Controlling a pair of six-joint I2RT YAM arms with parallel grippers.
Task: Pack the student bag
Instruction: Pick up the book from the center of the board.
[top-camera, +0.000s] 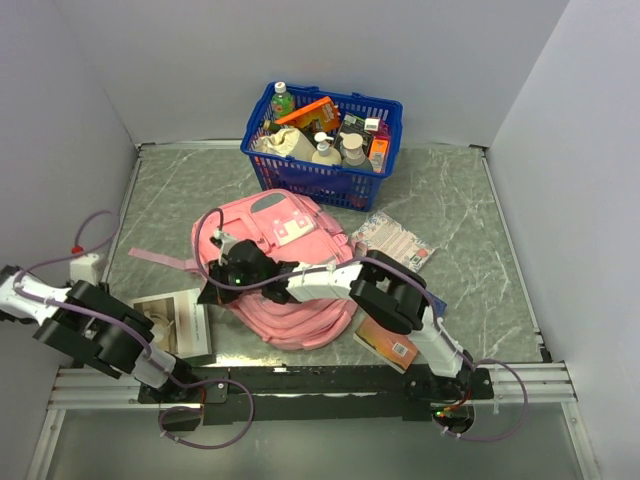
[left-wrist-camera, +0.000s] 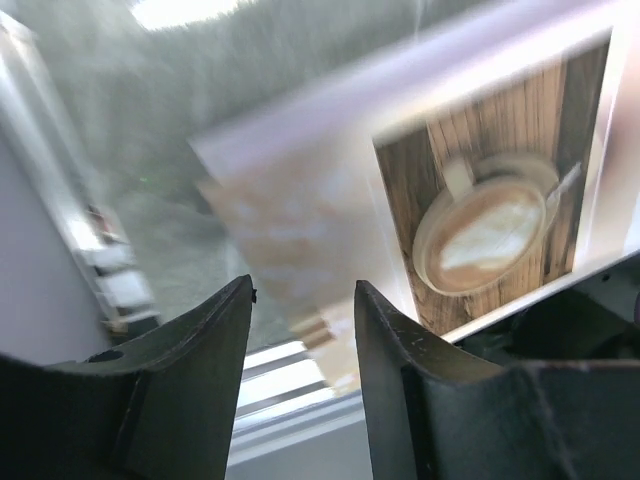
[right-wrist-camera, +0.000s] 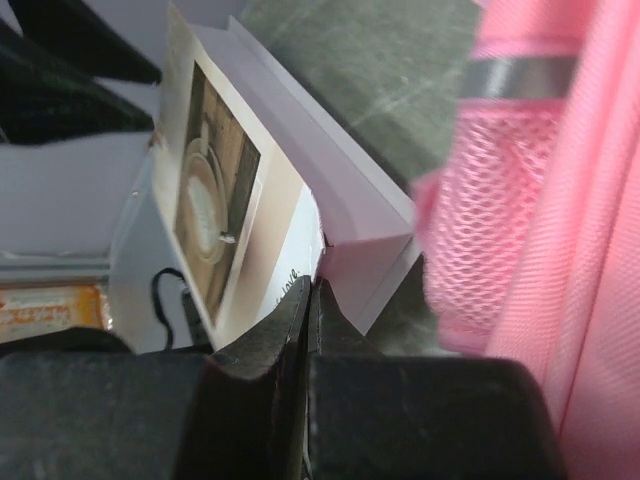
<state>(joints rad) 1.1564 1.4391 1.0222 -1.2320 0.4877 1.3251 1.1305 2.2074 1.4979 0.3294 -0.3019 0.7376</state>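
The student bag (top-camera: 290, 290), pink with grey zip trims, lies flat mid-table; its mesh side pocket (right-wrist-camera: 470, 220) shows in the right wrist view. A book with a coffee-cup cover (top-camera: 175, 320) (left-wrist-camera: 480, 220) (right-wrist-camera: 215, 200) lies just left of it. My right gripper (top-camera: 213, 288) (right-wrist-camera: 312, 287) reaches across the bag and is shut, its tips pinching the book's thin cover at a corner. My left gripper (left-wrist-camera: 303, 290) (top-camera: 152, 366) hovers open near the book's left edge, nothing between its fingers.
A blue basket (top-camera: 325, 135) full of bottles and boxes stands at the back. A patterned packet (top-camera: 395, 238) lies right of the bag, an orange book (top-camera: 385, 345) under the right arm. White walls enclose the table.
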